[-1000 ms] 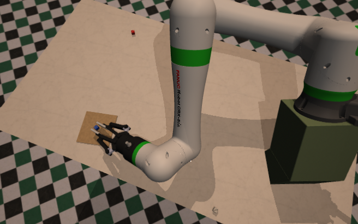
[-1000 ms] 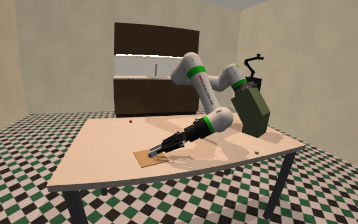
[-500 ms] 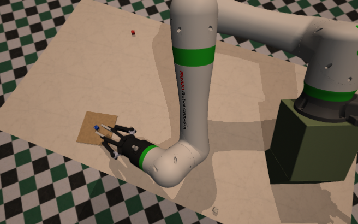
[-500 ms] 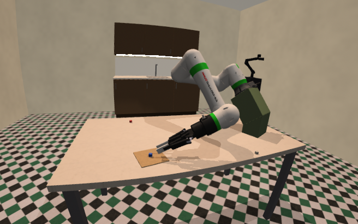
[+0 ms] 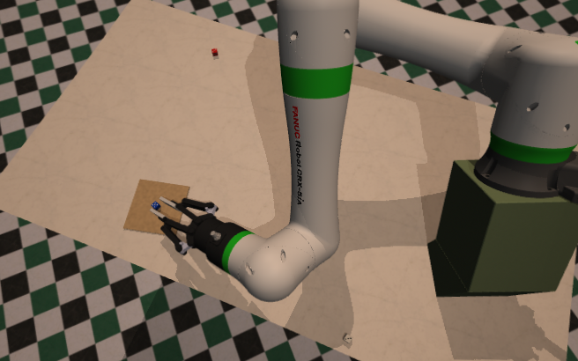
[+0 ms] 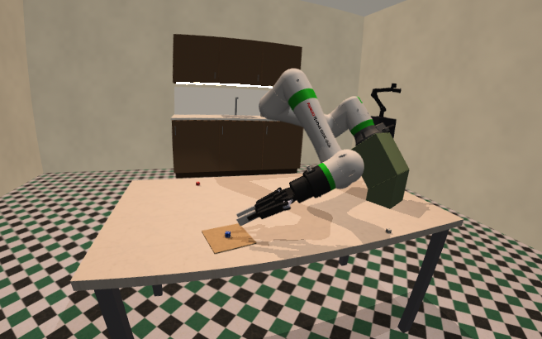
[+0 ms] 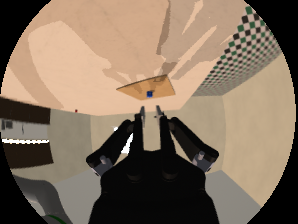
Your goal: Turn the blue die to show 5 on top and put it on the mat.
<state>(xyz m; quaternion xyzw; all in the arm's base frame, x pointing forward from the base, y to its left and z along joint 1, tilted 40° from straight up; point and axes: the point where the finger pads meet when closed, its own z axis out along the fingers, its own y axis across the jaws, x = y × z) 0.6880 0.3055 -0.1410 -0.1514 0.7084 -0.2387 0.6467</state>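
The blue die [image 5: 155,205] lies flat on the brown mat [image 5: 159,209] near the table's front left edge; it also shows in the exterior view [image 6: 227,234] and in the wrist view [image 7: 150,94]. I cannot read its top number. My gripper [image 5: 157,206] hangs tilted a little above the mat [image 6: 228,239], with its fingertips [image 6: 240,217] up and to the right of the die, apart from it. The fingers stand a narrow gap apart with nothing between them.
A red die [image 5: 214,52] [image 6: 197,183] sits at the far side of the table. A small white die [image 5: 347,338] [image 6: 388,230] sits near the front right edge. The arm's green base block [image 5: 502,229] stands at the right.
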